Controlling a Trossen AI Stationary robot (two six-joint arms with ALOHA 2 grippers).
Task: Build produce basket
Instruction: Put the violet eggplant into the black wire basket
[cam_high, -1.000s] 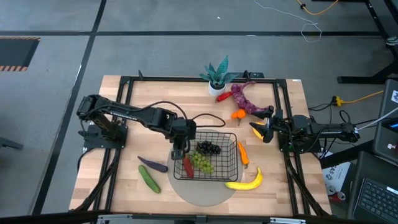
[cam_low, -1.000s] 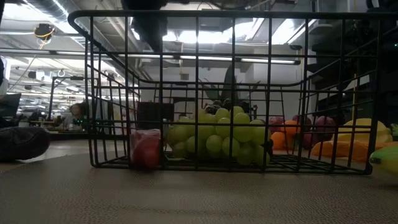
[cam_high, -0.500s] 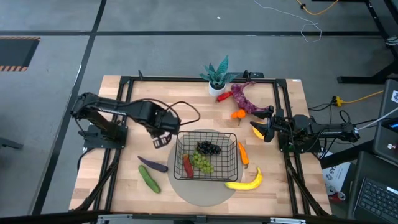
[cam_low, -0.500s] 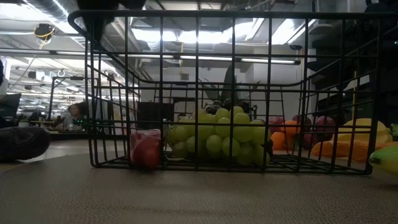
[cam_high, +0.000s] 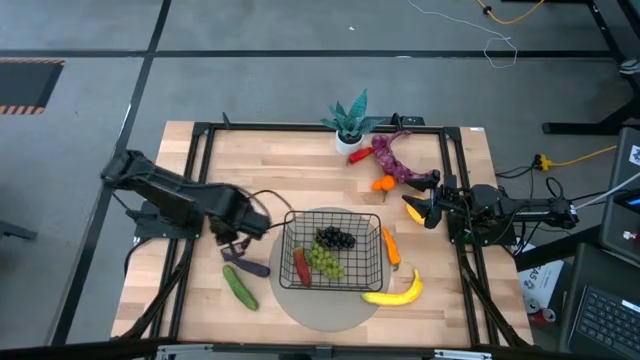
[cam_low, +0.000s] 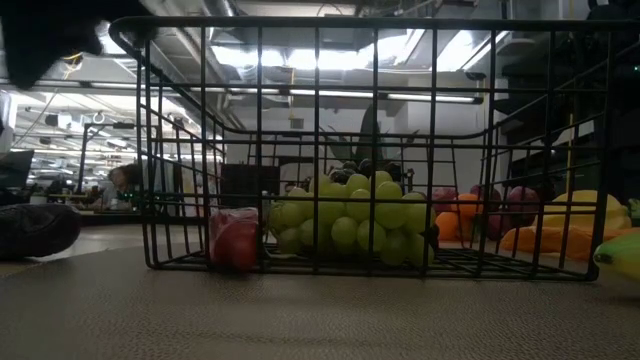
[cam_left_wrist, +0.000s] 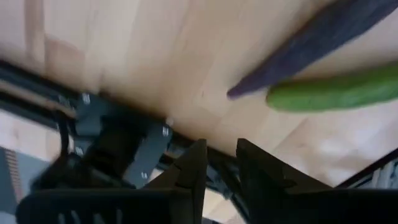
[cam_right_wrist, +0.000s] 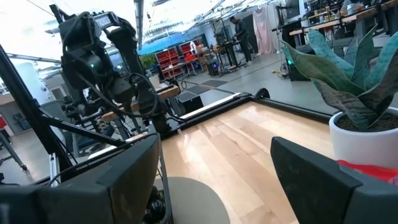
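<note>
The black wire basket (cam_high: 370, 222) stands on a round grey disc (cam_high: 325, 305) at the table's near middle. It holds dark grapes (cam_high: 335, 238), green grapes (cam_high: 323, 261) and a red pepper (cam_high: 301, 268). These also show in the low view (cam_low: 350, 215). My left gripper (cam_high: 243, 243) hangs left of the basket, over the bare wood beside the purple eggplant (cam_high: 247, 267) and the cucumber (cam_high: 239, 287). Its fingers stand a narrow gap apart and are empty (cam_left_wrist: 221, 149). My right gripper (cam_high: 428, 211) waits at the right, wide open and empty (cam_right_wrist: 216, 143).
A carrot (cam_high: 390, 247) and a banana (cam_high: 395, 292) lie right of the basket. An orange (cam_high: 383, 184), a long purple lumpy string (cam_high: 395, 160) and a potted plant (cam_high: 350, 122) are at the far middle. A yellow-orange piece (cam_high: 411, 208) lies by my right fingertips. Free wood is at the far left.
My left gripper has drawn away from above the basket's left side, going toward the table's left edge. It now hangs beside the eggplant and cucumber. The red pepper stays in the basket. My right arm has kept still.
</note>
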